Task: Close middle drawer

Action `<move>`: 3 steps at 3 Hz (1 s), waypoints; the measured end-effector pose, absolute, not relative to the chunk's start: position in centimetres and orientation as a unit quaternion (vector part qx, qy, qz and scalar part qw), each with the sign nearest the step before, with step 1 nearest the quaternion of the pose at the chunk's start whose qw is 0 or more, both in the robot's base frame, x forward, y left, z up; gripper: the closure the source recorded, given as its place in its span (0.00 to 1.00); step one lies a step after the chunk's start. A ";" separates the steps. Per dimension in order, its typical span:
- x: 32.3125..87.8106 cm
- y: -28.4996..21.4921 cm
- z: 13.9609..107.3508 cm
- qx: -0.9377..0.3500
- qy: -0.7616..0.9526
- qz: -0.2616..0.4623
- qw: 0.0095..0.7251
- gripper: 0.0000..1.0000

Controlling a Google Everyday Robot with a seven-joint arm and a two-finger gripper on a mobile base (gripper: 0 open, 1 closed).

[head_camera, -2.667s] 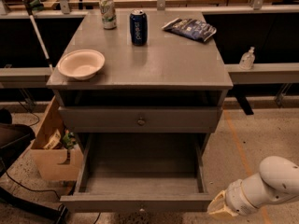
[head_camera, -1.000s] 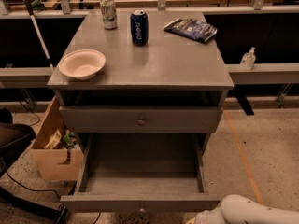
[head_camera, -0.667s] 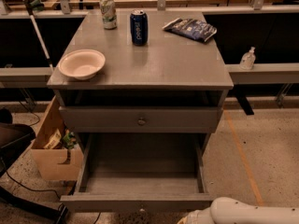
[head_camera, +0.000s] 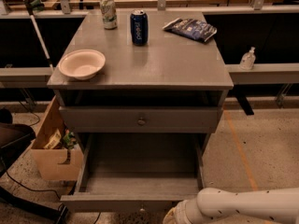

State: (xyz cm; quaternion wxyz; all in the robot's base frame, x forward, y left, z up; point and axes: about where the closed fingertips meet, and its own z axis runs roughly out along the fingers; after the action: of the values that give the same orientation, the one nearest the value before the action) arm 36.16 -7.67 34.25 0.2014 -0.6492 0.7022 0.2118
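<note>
The middle drawer [head_camera: 117, 202] is pulled far out of the grey cabinet [head_camera: 140, 69]. Its empty grey inside [head_camera: 140, 167] faces up and its low front sits near the bottom edge of the camera view. Above it is the taller-fronted drawer [head_camera: 93, 119] with a bright round knob [head_camera: 141, 121], with a dark gap over it. The lowest drawer is hidden. My gripper [head_camera: 174, 217] is at the bottom edge, just in front of the middle drawer's front, right of its centre. My white arm [head_camera: 243, 204] runs in from the right.
On the cabinet top stand a white bowl [head_camera: 81, 63], a blue can [head_camera: 138, 27], a pale can [head_camera: 108, 12] and a dark snack bag [head_camera: 190, 29]. A cardboard box [head_camera: 51, 148] sits on the floor at the left. A white bottle [head_camera: 247, 58] stands on the right ledge.
My arm and gripper have moved left along the bottom edge, from the lower right corner to the middle drawer's front. The drawer has not moved.
</note>
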 end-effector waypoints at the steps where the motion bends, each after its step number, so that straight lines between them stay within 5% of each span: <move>1: 36.7 -7.5 34.2 -0.650 0.702 0.211 0.202 1.00; 3: 38.0 -7.3 34.0 -0.646 0.703 0.214 0.204 1.00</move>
State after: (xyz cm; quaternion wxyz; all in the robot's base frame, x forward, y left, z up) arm 37.98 -7.32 33.97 0.2043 -0.6464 0.7034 0.2135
